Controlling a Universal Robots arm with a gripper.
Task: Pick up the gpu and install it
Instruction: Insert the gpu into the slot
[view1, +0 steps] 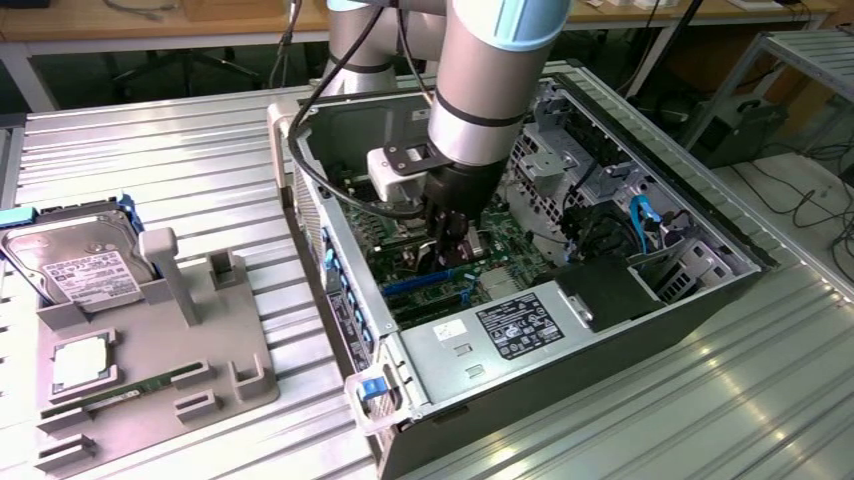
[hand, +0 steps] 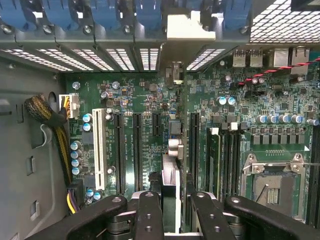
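Arm: reaches steeply down from above into the open computer case (view1: 667, 290).
Gripper (view1: 447, 255): low over the motherboard, pointing down.
Jaws: closed on a thin card edge, the gpu (hand: 170, 192).

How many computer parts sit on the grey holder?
3: hard drive at its far end, silver processor midway, green memory stick in front. Cropped edge may hide more.

The claw (hand: 171, 210) grips the gpu (hand: 170, 180) edge-on above the motherboard (hand: 140, 145) slots.
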